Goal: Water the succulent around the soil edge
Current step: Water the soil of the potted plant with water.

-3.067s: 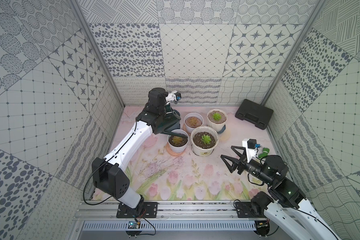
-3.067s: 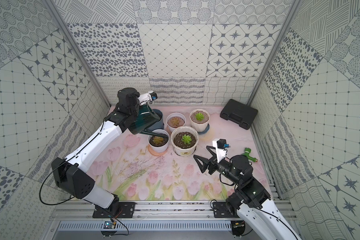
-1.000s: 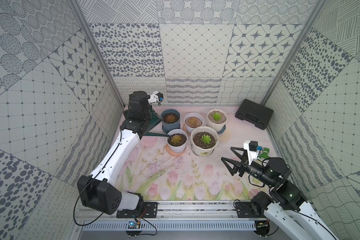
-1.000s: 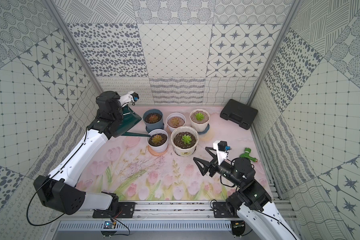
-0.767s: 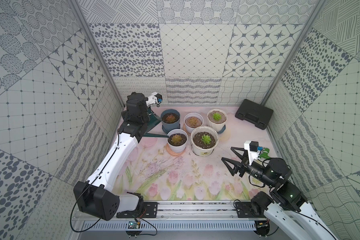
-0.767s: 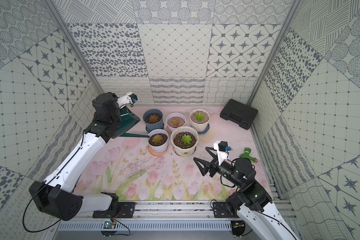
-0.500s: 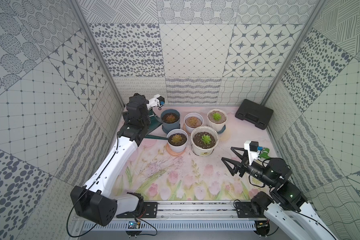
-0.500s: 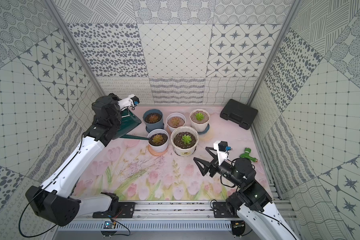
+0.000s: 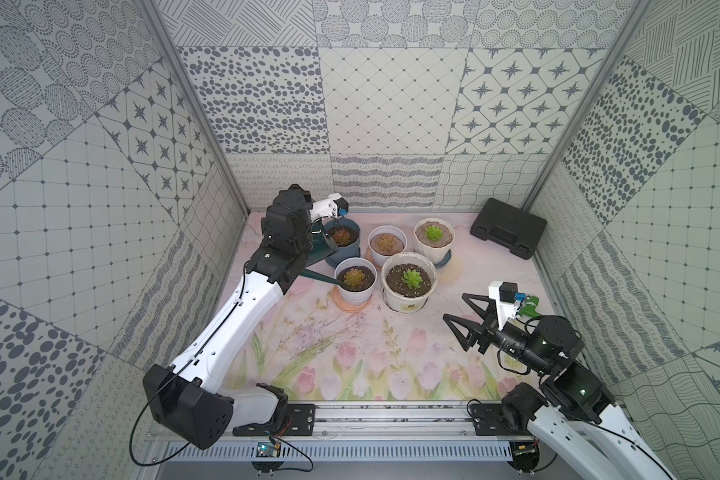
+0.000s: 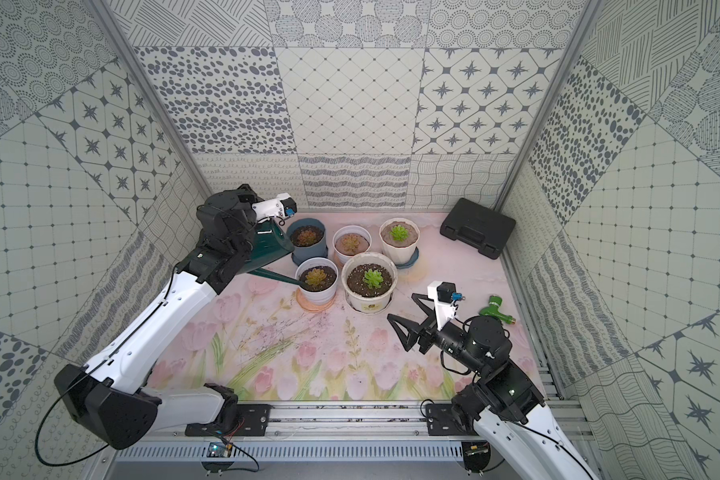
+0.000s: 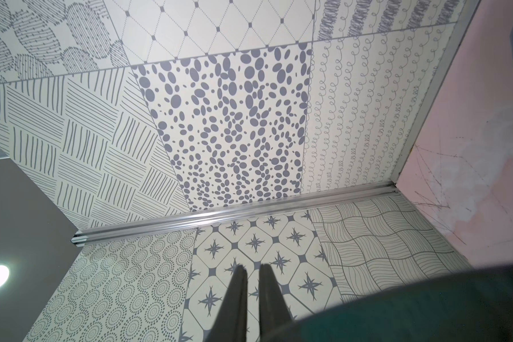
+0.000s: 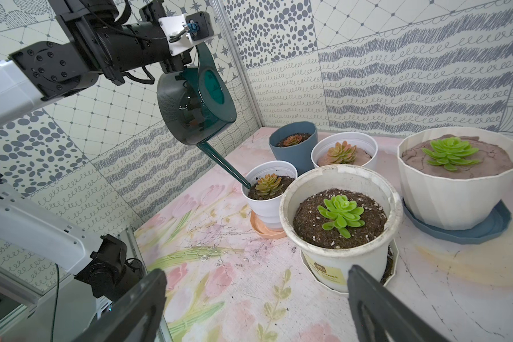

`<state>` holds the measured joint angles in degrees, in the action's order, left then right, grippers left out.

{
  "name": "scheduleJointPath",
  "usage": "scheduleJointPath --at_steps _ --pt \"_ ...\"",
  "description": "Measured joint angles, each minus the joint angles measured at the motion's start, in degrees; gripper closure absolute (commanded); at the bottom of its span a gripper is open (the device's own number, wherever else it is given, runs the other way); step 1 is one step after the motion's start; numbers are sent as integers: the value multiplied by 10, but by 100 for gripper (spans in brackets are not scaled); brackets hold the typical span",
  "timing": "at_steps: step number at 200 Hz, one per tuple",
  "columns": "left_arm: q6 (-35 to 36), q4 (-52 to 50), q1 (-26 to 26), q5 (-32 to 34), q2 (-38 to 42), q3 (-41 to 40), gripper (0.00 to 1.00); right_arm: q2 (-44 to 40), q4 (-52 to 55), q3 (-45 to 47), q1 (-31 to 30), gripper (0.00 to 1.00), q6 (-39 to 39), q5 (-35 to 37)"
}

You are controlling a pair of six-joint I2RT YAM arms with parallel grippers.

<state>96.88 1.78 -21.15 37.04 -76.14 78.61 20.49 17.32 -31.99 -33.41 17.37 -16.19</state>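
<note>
Watering can (image 12: 196, 103) in left claw (image 11: 251, 269), tilted

Bench (image 9: 329, 353): pink tulip-print top, scuffed, with soil crumbs scattered mid-surface. Five pots are clustered back-centre. Back row is a blue pot (image 9: 348, 257), a white pot (image 9: 378, 258) and a faceted white pot (image 9: 431, 255) on a blue saucer (image 9: 447, 258). Front row is a small white pot (image 9: 354, 296) on a peach saucer (image 9: 344, 306), just beside a bigger white pot (image 9: 406, 301). Black case (image 9: 508, 228) sits in the back right corner. Green fitting (image 10: 495, 311) lies by the right edge.
</note>
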Motion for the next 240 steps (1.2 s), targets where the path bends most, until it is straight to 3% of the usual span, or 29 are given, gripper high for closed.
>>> scheduleJointPath --at_steps 161,199,240 --pt "-54 -9 -70 2 -111 97 100 1 0 0 0 3 -1 13" --pt "-81 -14 -49 10 -135 116 100 1 1 0 0 3 -1 13" --pt "-172 -38 8 9 -127 136 100 1 1 0 0 3 -1 14"
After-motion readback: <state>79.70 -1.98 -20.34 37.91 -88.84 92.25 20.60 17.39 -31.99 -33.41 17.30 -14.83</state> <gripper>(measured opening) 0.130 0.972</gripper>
